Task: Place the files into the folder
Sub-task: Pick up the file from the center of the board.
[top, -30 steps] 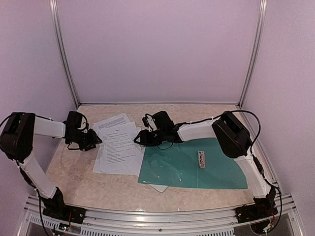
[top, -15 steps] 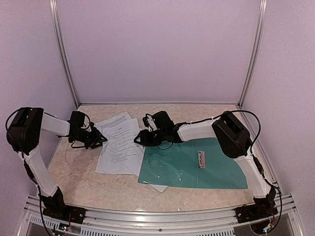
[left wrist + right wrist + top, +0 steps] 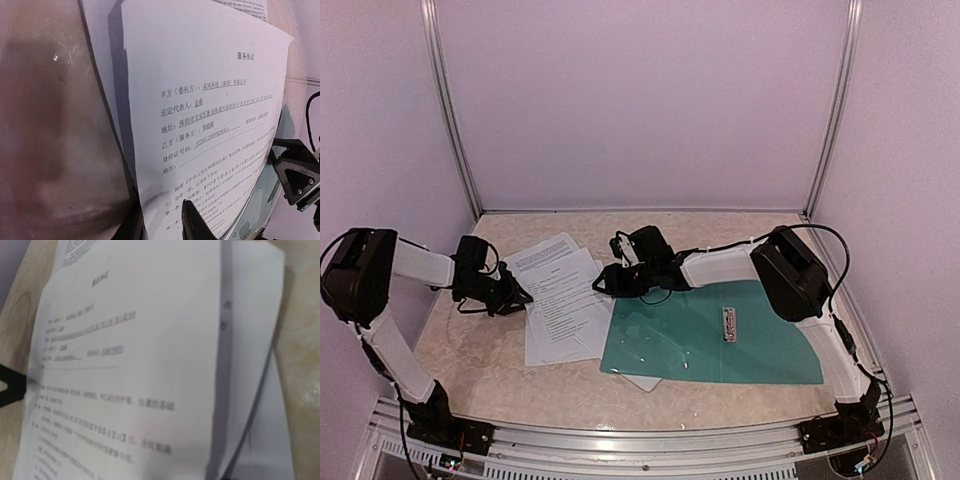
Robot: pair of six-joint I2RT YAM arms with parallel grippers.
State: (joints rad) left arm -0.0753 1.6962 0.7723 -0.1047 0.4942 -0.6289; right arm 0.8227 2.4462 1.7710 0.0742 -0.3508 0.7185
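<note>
Beige tabletop (image 3: 470, 350): files (image 3: 560, 295) fanned just left of folder (image 3: 720, 345).
Left gripper (image 3: 515, 297) and right gripper (image 3: 603, 283) at the files' edges, clamped or not: cannot tell; risk: uneven pull scatters sheets.

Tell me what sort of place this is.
Probably a lab test booth for robot handling: plain pale walls framed by aluminium posts, two robot arms bolted at the table's near edge, with office files and a folder as props.
</note>
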